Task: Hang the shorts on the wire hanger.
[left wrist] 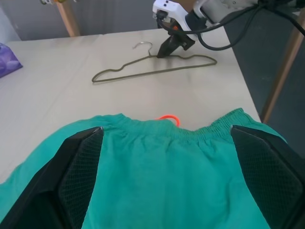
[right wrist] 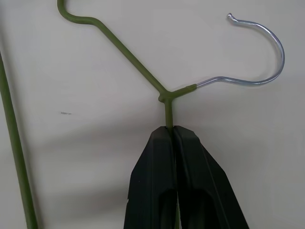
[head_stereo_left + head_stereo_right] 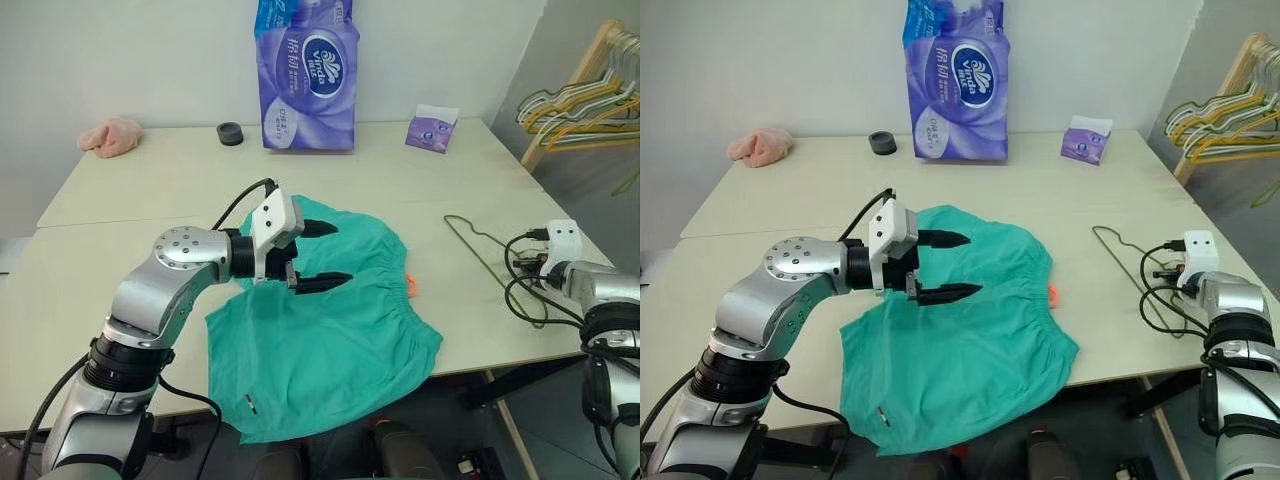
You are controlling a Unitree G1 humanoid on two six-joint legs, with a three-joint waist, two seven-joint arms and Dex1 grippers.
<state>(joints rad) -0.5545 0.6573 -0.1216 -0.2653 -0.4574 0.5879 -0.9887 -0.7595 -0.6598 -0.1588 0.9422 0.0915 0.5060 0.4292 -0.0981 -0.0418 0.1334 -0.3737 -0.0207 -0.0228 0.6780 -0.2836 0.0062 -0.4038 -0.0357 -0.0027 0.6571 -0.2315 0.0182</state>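
The teal-green shorts lie spread on the table's near middle, waistband toward the right, with an orange tag at that edge. My left gripper hovers open just above them, pointing right, its black fingers wide apart and empty. The olive-green wire hanger lies flat on the table to the right of the shorts. My right gripper is shut on the hanger's wire just below the neck, where the silver hook starts.
A tall purple tissue pack, a small purple pack, a black ring and a pink cloth sit along the table's far side. A wooden rack with bunched hangers stands past the right edge.
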